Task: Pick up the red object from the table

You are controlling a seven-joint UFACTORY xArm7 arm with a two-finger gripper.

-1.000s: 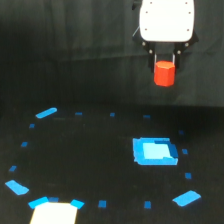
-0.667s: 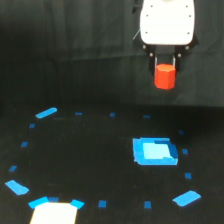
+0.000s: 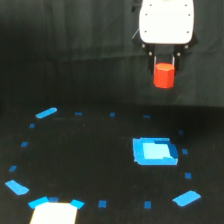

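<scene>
The red object [image 3: 164,75] is a small red-orange block held between the dark fingers of my gripper [image 3: 164,70], under the white gripper body at the upper right of the exterior view. It hangs in the air well above the black table [image 3: 90,150]. The gripper is shut on the block's upper part; the fingertips are partly hidden by it.
A flat bright-blue piece [image 3: 154,151] lies on the table below the gripper. Small blue tape marks form a ring, with larger blue patches at the left [image 3: 46,113], lower left [image 3: 17,187] and lower right [image 3: 187,198]. A bright white patch [image 3: 54,212] sits at the bottom edge.
The gripper and the red block have shifted very slightly; the block stays held in the air. Nothing on the table has moved.
</scene>
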